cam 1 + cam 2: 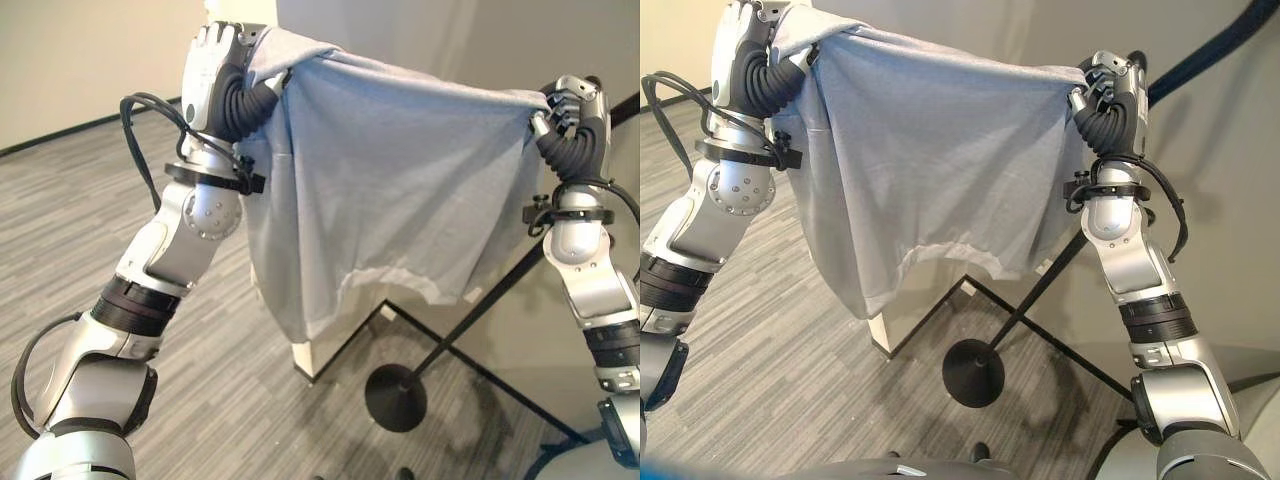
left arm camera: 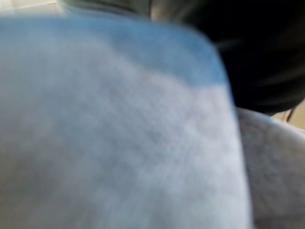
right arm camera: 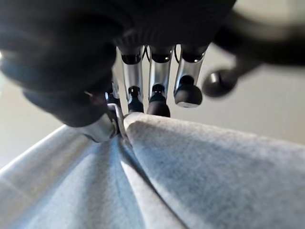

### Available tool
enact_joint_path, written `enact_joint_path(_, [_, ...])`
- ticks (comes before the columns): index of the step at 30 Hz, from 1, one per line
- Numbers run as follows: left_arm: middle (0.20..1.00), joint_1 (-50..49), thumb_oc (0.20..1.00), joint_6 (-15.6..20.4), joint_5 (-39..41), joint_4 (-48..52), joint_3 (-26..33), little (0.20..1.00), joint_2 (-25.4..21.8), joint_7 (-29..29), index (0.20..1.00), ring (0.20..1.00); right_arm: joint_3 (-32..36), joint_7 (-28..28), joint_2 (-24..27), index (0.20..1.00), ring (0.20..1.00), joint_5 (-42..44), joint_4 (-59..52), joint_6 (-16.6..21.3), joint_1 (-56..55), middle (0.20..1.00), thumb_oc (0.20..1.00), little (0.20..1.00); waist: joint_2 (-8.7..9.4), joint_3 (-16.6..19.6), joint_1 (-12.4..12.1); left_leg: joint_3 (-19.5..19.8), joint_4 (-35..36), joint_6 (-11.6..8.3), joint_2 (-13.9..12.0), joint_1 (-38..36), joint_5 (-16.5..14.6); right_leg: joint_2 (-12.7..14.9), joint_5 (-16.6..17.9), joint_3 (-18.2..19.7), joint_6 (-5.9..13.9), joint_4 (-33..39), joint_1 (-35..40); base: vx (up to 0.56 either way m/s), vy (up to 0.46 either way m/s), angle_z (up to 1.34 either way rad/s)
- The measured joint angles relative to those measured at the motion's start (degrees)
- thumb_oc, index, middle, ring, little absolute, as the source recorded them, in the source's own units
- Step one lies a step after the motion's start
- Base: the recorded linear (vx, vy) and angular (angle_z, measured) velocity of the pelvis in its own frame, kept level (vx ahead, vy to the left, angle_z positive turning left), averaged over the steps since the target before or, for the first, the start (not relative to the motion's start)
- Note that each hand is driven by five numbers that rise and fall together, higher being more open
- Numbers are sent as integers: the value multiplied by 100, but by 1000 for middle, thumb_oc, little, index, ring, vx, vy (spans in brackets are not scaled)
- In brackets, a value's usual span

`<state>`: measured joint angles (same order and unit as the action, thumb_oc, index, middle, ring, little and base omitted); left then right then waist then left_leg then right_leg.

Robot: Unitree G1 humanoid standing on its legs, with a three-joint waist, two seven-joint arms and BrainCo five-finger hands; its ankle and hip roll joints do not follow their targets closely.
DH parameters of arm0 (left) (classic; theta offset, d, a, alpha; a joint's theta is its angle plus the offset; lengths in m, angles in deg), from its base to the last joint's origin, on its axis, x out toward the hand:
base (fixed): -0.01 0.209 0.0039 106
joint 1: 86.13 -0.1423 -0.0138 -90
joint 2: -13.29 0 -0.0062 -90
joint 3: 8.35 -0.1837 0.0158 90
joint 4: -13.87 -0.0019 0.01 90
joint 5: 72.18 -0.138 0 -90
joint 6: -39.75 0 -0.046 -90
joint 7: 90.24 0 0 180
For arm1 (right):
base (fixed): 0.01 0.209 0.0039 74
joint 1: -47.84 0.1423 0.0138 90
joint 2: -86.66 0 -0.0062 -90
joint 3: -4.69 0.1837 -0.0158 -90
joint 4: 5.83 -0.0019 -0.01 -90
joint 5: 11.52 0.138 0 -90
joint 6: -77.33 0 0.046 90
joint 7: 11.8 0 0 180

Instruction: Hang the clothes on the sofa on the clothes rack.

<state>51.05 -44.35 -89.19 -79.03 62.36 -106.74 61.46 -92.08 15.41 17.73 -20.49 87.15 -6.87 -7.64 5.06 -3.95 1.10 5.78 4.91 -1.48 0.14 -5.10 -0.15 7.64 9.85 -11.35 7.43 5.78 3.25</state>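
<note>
Both hands raised, light blue T-shirt (image 1: 390, 190) stretched between: left hand (image 1: 215, 60) and right hand (image 1: 1110, 85) each clamped on top corner. Black rack stand (image 1: 396, 396) on floor behind.

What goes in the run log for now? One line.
garment: spread, held up | left hand: gripping corner | right hand: pinching corner | rack base: on floor

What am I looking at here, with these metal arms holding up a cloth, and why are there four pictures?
It is a humanoid robot seen through its own cameras. Two pictures come from cameras in its head, looking down; the others come from a camera on each wrist, very close. The left hand and the right hand hold a light blue-grey shirt stretched out between them, high above the striped grey floor. The right wrist view shows fingers pinching the fabric. Behind and below the shirt stands a black pole on a round base, which looks like the clothes rack's stand.
</note>
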Motion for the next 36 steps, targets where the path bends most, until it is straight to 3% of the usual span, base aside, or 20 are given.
enact_joint_path(5, [200, -74, 200, -18, -2, 12, 109, 200, -34, 9, 200, 200, -1, -43, -14, 200, 200, 0, -99, 36, -11, 200, 200, 200, 105, 117, 49, -233, 19, 8, 112, -14, 8, 89, -172, 219, -56, -2, -96, -62, 127, -26])
enact_joint_path(10, [200, -157, 200, -12, -8, 103, 173, 200, -31, 15, 200, 200, -1, -211, -15, 200, 200, -2, -278, 67, -82, 200, 200, 200, 75, 136, 66, -402, -6, 39, 158, -28, 32, 114, -173, 411, -50, -3, -183, -86, 172, -19])
enact_joint_path(18, [200, -207, 200, -12, -16, 100, 172, 200, -25, 89, 200, 200, -2, -276, -172, 200, 200, -7, -278, 65, -220, 200, 200, 200, 61, 134, 209, -1037, 31, 143, 329, -190, 33, 275, -84, 983, 148, 6, -354, -73, 101, -38])
enact_joint_path(22, [200, -209, 200, 7, -22, 93, 165, 200, -25, 142, 200, 200, -3, -276, -194, 200, 200, -4, -262, 65, -228, 200, 200, 200, 32, 137, 326, -1416, 32, 162, 278, -217, 2, 329, -131, 789, 172, 21, -501, -24, 1, -53])
enact_joint_path(26, [200, -224, 200, 19, -23, 65, 150, 200, 4, 167, 200, 200, -1, -273, -176, 200, 200, -2, -206, 51, -264, 200, 200, 200, -11, 150, 373, -1580, 67, 61, 201, -329, -93, 275, 103, 706, 179, 10, -507, 45, -39, -25])
enact_joint_path(31, [200, -221, 200, 11, -24, -36, 118, 200, 236, 183, 200, 200, 33, -270, -38, 200, 200, -2, -204, 1, -386, 200, 200, 200, -99, 181, 428, -1579, 67, -13, -71, -347, -130, 11, 87, 623, 46, 6, -476, 95, -88, -2])
enact_joint_path(36, [200, -204, 200, -25, -14, -39, -25, 200, 367, 242, 200, 200, 245, -240, 20, 200, 200, -1, -204, -36, -405, 200, 200, 200, -116, 180, 620, -1468, 73, -55, -147, -419, -146, -54, 11, 501, -23, 12, -352, 94, -67, 10])
